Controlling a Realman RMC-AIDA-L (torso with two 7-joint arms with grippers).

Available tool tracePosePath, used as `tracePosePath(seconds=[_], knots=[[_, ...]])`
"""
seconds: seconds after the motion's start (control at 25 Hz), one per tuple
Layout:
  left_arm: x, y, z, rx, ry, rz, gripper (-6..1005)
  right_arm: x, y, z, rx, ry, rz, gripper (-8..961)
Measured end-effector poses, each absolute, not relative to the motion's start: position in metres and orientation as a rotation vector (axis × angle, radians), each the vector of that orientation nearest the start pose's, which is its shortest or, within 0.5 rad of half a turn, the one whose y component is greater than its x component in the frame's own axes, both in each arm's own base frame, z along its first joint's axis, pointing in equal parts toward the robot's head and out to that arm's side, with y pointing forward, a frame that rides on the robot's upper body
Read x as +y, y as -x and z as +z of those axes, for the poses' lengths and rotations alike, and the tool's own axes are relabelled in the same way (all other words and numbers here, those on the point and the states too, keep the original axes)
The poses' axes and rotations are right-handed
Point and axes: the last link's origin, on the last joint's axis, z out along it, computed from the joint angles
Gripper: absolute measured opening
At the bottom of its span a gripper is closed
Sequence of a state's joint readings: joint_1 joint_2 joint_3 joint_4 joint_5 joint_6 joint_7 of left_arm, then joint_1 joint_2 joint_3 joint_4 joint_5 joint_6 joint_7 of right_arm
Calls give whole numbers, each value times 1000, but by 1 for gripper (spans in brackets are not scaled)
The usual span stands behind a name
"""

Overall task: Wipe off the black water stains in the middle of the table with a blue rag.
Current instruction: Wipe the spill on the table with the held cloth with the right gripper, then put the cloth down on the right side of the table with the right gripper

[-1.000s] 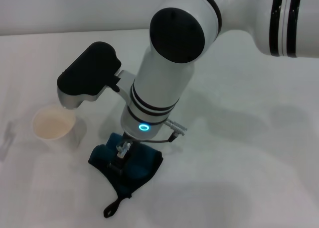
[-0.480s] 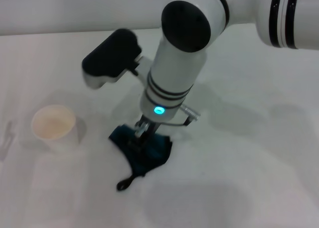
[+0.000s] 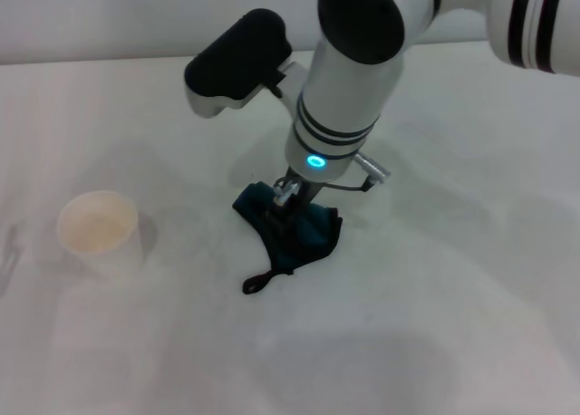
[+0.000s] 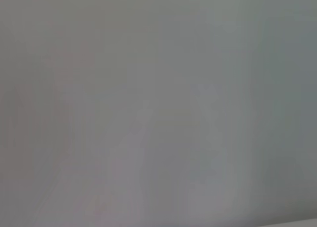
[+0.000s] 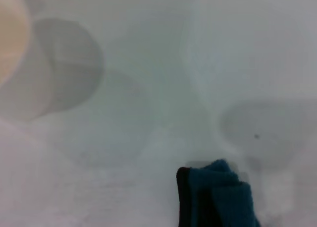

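Note:
The blue rag (image 3: 299, 236) lies bunched on the white table (image 3: 453, 297) near its middle, its black loop (image 3: 256, 284) trailing toward the front. My right gripper (image 3: 286, 200) points straight down into the rag's rear left part, shut on the cloth and pressing it to the table. In the right wrist view a corner of the rag (image 5: 218, 195) shows with its black edge. The black water stains show in no view. My left gripper is out of view; its wrist view is plain grey.
A white paper cup (image 3: 98, 231) stands on the table to the left of the rag, and its rim (image 5: 9, 38) shows in the right wrist view. A tiny dark speck (image 5: 256, 136) sits on the table near the rag.
My right arm has dragged the rag across the table to the right and away from me, farther from the paper cup. The cup has not moved.

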State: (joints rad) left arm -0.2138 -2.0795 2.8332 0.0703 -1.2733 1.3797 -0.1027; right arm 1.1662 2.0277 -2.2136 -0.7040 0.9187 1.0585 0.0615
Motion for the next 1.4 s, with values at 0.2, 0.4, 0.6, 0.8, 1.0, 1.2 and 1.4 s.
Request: tracePosePath(seconds=[0.2, 0.4, 0.6, 0.8, 1.0, 1.2, 1.4], knots=[[233, 380, -10, -502, 1608, -559, 872, 385, -135, -114, 987, 2386, -747, 66], [233, 381, -9, -498, 1607, -556, 873, 390, -153, -91, 1065, 2323, -741, 66], [234, 381, -8, -497, 1606, -553, 873, 393, -183, -55, 1147, 2198, -759, 65], [235, 383, -6, -504, 1593, -546, 872, 388, -216, -25, 1238, 2086, -785, 64], [237, 382, -5, -498, 1593, -548, 872, 385, -238, -9, 1301, 2031, -775, 65], [240, 381, -5, -493, 1595, -554, 873, 384, -249, -1, 1348, 2025, -745, 72], [241, 380, -5, -491, 1596, -556, 873, 381, -250, -3, 1353, 2061, -742, 83]])
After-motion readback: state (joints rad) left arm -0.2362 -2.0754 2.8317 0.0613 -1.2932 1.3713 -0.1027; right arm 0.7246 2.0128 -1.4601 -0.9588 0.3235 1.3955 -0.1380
